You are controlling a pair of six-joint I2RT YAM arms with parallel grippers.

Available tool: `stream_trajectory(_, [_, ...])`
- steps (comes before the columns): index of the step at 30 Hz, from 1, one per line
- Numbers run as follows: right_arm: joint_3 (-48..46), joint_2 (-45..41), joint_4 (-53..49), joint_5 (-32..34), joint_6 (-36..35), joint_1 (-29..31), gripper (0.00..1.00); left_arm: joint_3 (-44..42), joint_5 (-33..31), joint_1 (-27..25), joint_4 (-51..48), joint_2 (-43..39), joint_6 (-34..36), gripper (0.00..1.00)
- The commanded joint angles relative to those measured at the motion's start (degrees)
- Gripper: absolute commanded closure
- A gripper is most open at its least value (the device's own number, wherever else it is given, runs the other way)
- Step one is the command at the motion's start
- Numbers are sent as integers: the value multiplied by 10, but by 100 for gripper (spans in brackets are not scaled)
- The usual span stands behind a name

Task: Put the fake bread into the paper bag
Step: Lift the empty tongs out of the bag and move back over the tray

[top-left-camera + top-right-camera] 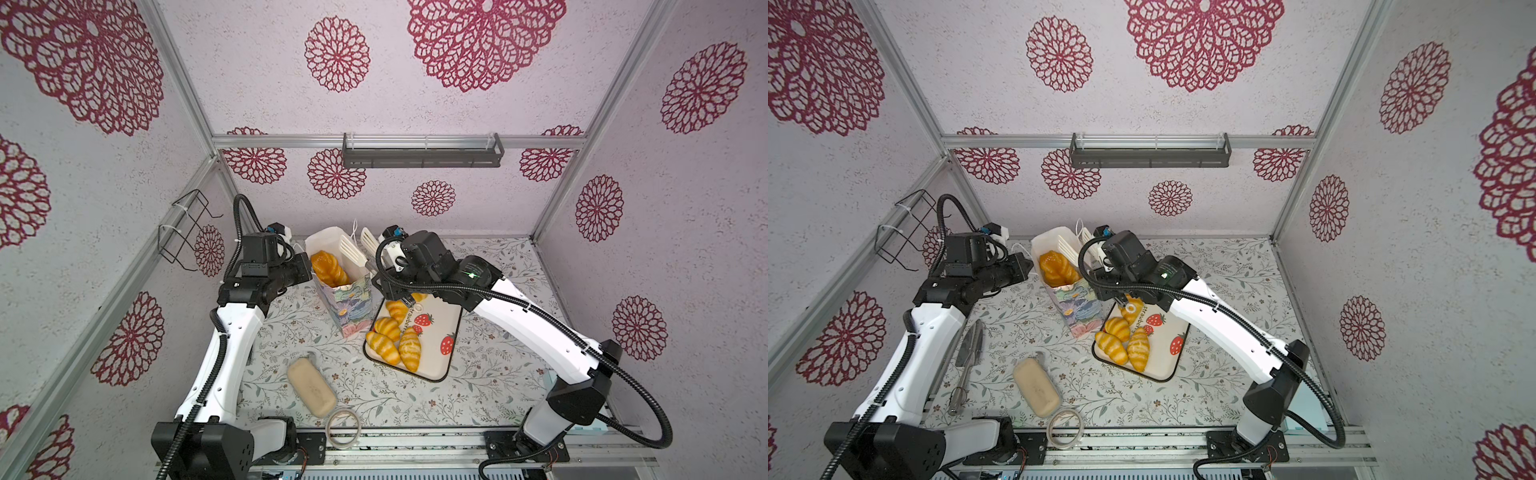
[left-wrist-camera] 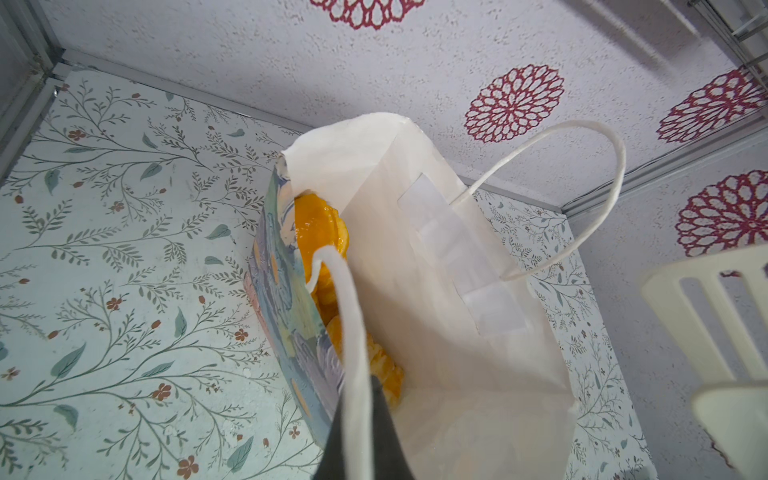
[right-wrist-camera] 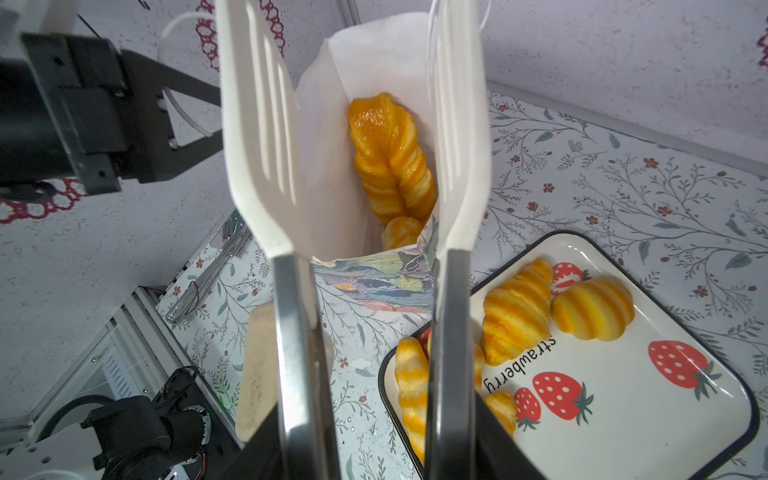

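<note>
The paper bag [image 1: 349, 305] [image 1: 1077, 309] [image 3: 374, 282] stands upright, its white inside [image 2: 436, 291] showing. A braided loaf of fake bread [image 1: 328, 266] [image 1: 1057, 268] [image 3: 388, 158] leans inside it, with a smaller pastry [image 3: 401, 232] lower down. Several striped croissants [image 1: 390, 332] [image 1: 1121, 336] [image 3: 515, 316] lie on the strawberry tray [image 1: 440, 361] [image 3: 623, 407]. My left gripper [image 1: 305, 266] [image 2: 361, 395] is shut on the bag's near cord handle [image 2: 345, 299]. My right gripper [image 1: 384, 276] [image 3: 374, 415] holds white slotted tongs [image 1: 349, 251] [image 3: 262, 145]. The tong blades stand apart and empty over the bag's mouth.
A pale beige block [image 1: 311, 386] and a tape ring [image 1: 343, 428] lie near the front edge. A metal tool [image 1: 969, 353] rests beside the left arm. A wire rack [image 1: 183, 228] hangs on the left wall, a dark shelf [image 1: 422, 156] on the back wall.
</note>
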Motion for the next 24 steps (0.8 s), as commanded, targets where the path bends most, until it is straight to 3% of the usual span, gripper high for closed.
stream_trajectory(1, [-9, -49, 35, 22, 4, -17, 48, -7, 2, 4, 13, 0, 3, 100])
stream_trajectory(24, [-175, -134, 60, 3, 101, -192, 48, -8, 2, 4, 13, -1, 3, 100])
